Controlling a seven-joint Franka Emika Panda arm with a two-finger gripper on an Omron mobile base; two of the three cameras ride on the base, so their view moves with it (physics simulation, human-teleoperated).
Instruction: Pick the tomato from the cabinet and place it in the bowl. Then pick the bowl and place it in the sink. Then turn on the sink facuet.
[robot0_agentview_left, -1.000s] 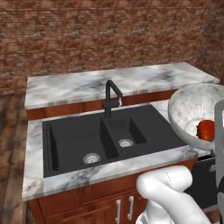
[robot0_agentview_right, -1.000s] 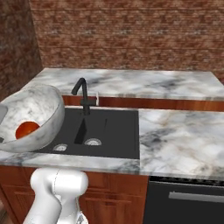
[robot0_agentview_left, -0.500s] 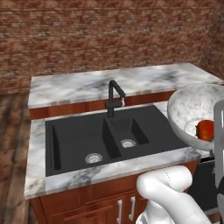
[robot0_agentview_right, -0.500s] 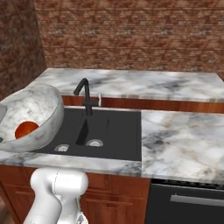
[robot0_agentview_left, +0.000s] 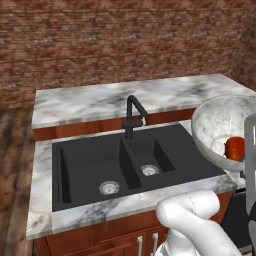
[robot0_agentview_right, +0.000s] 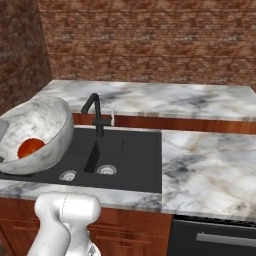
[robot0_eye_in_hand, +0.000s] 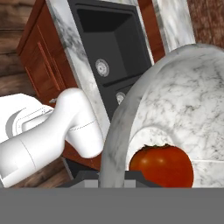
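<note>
The marbled whitish-grey bowl (robot0_eye_in_hand: 183, 100) is clamped at its rim by the gripper (robot0_eye_in_hand: 111, 177), tilted, mouth facing mostly upward. The red-orange tomato (robot0_eye_in_hand: 161, 165) rests inside, just beside the gripper.

No readable text, labels, brands, numbers or signs on anything here.
</note>
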